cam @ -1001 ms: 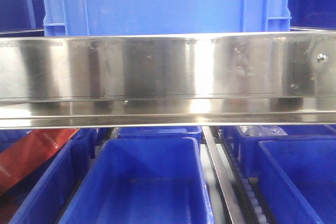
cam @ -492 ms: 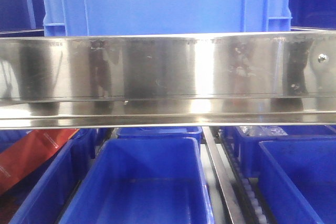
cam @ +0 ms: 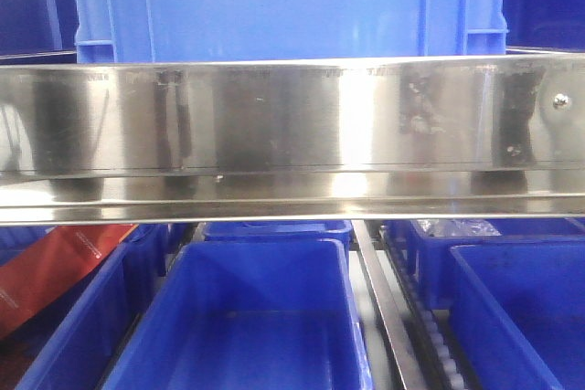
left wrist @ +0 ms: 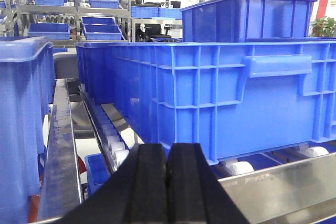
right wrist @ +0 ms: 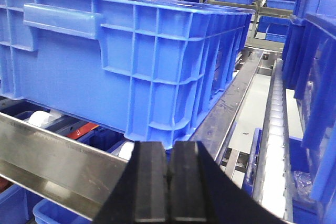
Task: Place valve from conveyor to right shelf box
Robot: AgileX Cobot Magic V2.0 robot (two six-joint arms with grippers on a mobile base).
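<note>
Steel shelf rail [cam: 292,134] fills the front view, blue bins [cam: 247,326] on the level below. On the shelf sits a big blue crate [left wrist: 231,98], riding white rollers [left wrist: 239,167]. Left tool [left wrist: 167,182] pressed fully together, empty. Right tool [right wrist: 168,184] likewise, nothing between its pads. Valve and conveyor out of sight.

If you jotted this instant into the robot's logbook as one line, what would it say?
left gripper: shut, empty | right gripper: shut, empty | both facing blue crate on shelf | valve: not visible
</note>
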